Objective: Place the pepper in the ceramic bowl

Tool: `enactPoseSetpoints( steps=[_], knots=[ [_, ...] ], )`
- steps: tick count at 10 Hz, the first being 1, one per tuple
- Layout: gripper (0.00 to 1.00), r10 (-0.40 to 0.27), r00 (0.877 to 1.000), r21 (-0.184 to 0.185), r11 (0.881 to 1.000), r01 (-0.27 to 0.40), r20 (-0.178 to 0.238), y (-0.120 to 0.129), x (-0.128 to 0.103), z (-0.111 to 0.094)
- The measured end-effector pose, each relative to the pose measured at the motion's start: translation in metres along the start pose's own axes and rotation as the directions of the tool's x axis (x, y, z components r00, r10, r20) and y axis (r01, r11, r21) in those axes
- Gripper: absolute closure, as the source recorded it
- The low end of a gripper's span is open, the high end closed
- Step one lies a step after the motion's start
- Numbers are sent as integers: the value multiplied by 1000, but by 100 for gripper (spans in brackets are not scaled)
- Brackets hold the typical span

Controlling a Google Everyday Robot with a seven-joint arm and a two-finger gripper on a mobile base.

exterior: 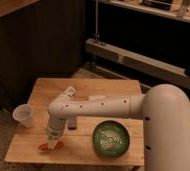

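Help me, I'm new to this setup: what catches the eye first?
The white arm stretches across the wooden table, its gripper down near the front left corner, at the small red-orange pepper. The glossy green bowl sits at the front right, and a pale cup stands at the left edge.

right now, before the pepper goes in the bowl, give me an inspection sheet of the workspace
surface: small light wooden table, level
job's things: pepper lying near the front left edge; ceramic bowl upright to its right, apart from it, no pepper inside
clutter: white plastic cup upright at the left edge
grippers: gripper low over the pepper at the front left; whether it has a grip cannot be told
cables: nothing seen
surroundings: dark wall panelling behind the table; metal shelf rail at the back right
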Motion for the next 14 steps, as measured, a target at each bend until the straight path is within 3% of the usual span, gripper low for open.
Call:
enactPoseSetpoints(
  steps=[14],
  knots=[
    [97, -34, 999, 12, 999, 34, 12, 1, -7, -10]
  ],
)
